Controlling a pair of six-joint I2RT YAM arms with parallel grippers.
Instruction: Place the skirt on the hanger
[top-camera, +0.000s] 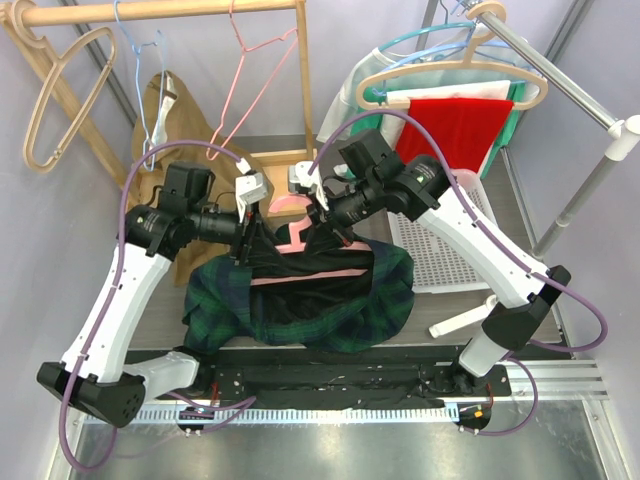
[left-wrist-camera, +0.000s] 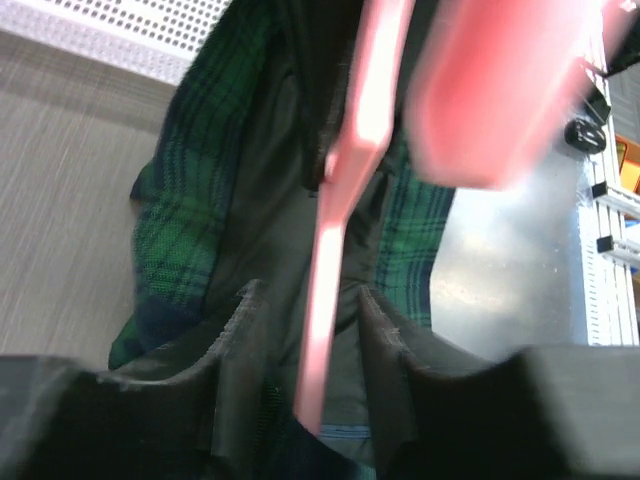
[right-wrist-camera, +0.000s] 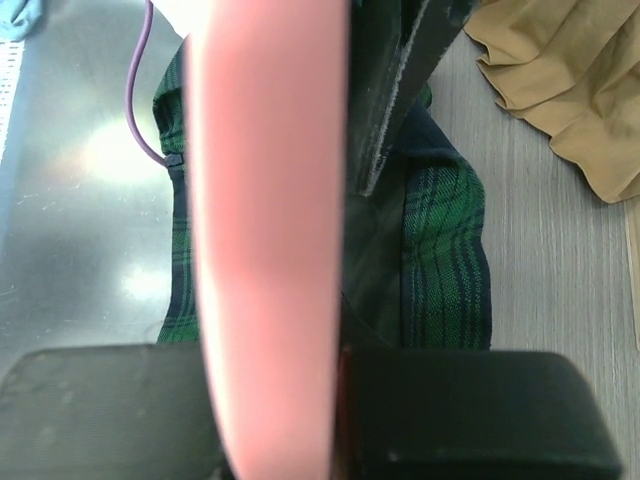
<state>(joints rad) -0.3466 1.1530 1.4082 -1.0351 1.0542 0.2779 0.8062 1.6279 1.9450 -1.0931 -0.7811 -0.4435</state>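
Observation:
The green plaid skirt lies bunched at the table's middle, its dark lining open upward. A pink hanger stands over its waist, with the pink bar running across the lining. My left gripper is at the hanger's left end. In the left wrist view its fingers stand apart, with the pink bar and skirt lining between them. My right gripper is shut on the pink hanger, which fills the right wrist view. One finger shows on each side of it, with the skirt below.
A wooden rack at the back carries empty hangers, with tan cloth below it. A white perforated basket sits on the right. A red garment hangs from a metal rail at the back right.

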